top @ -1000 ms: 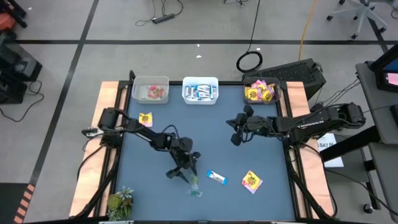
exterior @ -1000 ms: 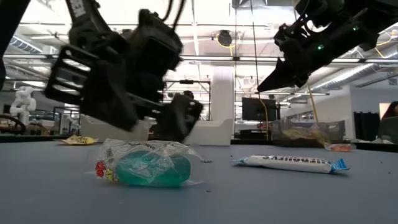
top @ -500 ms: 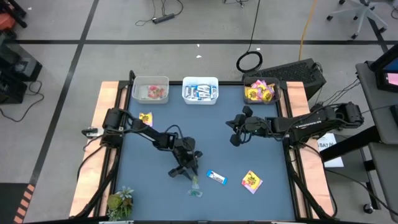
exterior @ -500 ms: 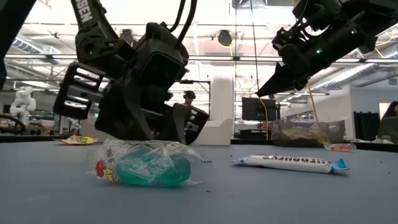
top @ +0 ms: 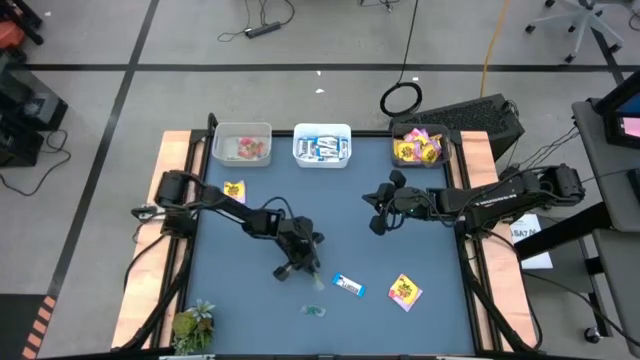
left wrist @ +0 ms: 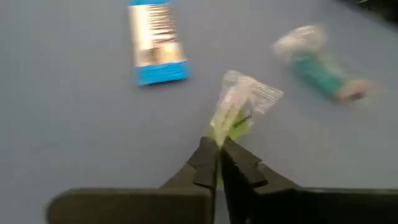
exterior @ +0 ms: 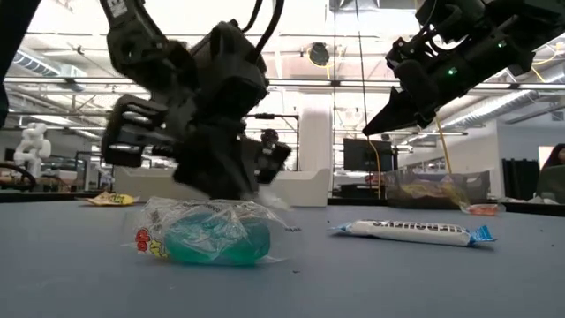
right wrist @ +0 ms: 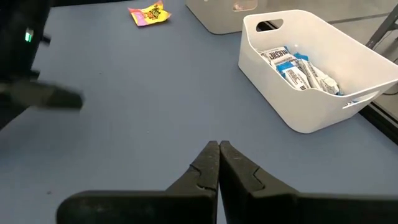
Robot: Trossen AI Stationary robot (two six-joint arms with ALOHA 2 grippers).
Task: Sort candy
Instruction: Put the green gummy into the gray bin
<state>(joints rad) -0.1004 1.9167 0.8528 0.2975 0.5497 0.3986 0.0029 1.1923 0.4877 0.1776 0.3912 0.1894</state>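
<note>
**Left gripper pinching a clear-green candy, right arm parked**

Left gripper [left wrist: 219,149] is clamped on the edge of a clear-wrapped greenish candy [left wrist: 239,109]. Crinkled transparent wrapper, yellow-green piece inside, sticking straight out past the fingertips along the gripper's own axis. In the high view that gripper [top: 297,262] sits over the blue table [top: 330,210] a little toward its near edge, roughly mid-width.

Second clear candy [exterior: 207,237] lies flat on the table: teal lump in a crumpled see-through wrapper with a red printed end, long axis across the low view. High view shows it [top: 316,310] just nearer the table's front edge than the left gripper, apart from it.

Blue-and-white bar [top: 348,286] lies just to the right of the left gripper, long axis slanted, its far end toward the left arm and its near end toward the right side. Low view has it [exterior: 410,232] lying flat, side-on.

Yellow packet with red print [top: 405,291] is flat near the front right; another yellow packet [top: 234,191] lies by the left arm's base.

Three bins along the far edge: left bin [top: 241,144] holds pink/red pieces, middle bin [top: 322,145] holds blue-and-white bars, right bin [top: 420,147] holds yellow packets.

Right gripper [top: 379,222] hangs above the table's right half, fingers together, holding nothing.

Green leafy plant [top: 193,324] sits at the front left corner.
</note>
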